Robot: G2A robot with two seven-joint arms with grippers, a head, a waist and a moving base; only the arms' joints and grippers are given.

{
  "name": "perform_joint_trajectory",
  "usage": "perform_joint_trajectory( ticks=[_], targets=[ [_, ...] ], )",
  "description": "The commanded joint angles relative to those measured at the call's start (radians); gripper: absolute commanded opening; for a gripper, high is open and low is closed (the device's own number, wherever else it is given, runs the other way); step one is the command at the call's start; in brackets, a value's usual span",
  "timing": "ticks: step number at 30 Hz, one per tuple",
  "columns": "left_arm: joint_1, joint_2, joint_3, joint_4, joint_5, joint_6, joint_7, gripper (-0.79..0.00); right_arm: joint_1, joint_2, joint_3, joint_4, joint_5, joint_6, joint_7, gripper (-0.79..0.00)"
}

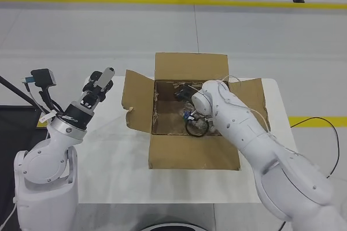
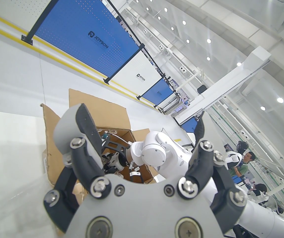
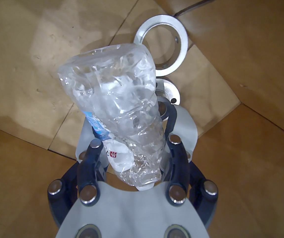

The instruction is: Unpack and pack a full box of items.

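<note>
An open cardboard box (image 1: 191,151) sits on the white table (image 1: 115,167), its flaps spread out. My right arm reaches down into it. Inside the box my right gripper (image 3: 129,122) is shut on a crushed clear plastic bottle (image 3: 117,100) with a blue label, held just above the box floor. Beyond the bottle two silver metal rings (image 3: 161,43) lie on the cardboard bottom. A black cable loop (image 1: 195,128) hangs from my right gripper. My left gripper (image 2: 142,125) is open and empty, raised above the table left of the box (image 2: 99,115).
The box's left flap (image 1: 136,104) juts over the table toward my left arm. Bare table surface lies in front of and to the left of the box. The small black device (image 1: 41,78) at the far left is the camera on my left wrist.
</note>
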Motion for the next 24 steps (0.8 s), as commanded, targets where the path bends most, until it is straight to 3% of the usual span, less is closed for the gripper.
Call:
perform_joint_trajectory(
  ticks=[1,4,6,16,24],
  targets=[
    [0.000,0.000,0.000,0.000,0.000,0.000,0.000,0.000,0.000,0.006,0.011,-0.007,-0.005,0.005,-0.002,-0.625],
    [0.000,0.000,0.000,0.000,0.000,0.000,0.000,0.000,-0.004,0.019,0.030,-0.026,-0.015,0.009,-0.003,-0.668],
    [0.000,0.000,0.000,0.000,0.000,0.000,0.000,0.000,-0.008,0.030,0.044,-0.043,-0.023,0.010,-0.007,-0.785],
    [0.000,0.000,0.000,0.000,0.000,0.000,0.000,0.000,-0.073,0.117,0.165,-0.240,-0.035,-0.070,-0.035,-0.785],
    [0.000,0.000,0.000,0.000,0.000,0.000,0.000,0.000,-0.252,0.242,0.401,-0.656,-0.045,-0.171,-0.023,-0.785]
  ],
)
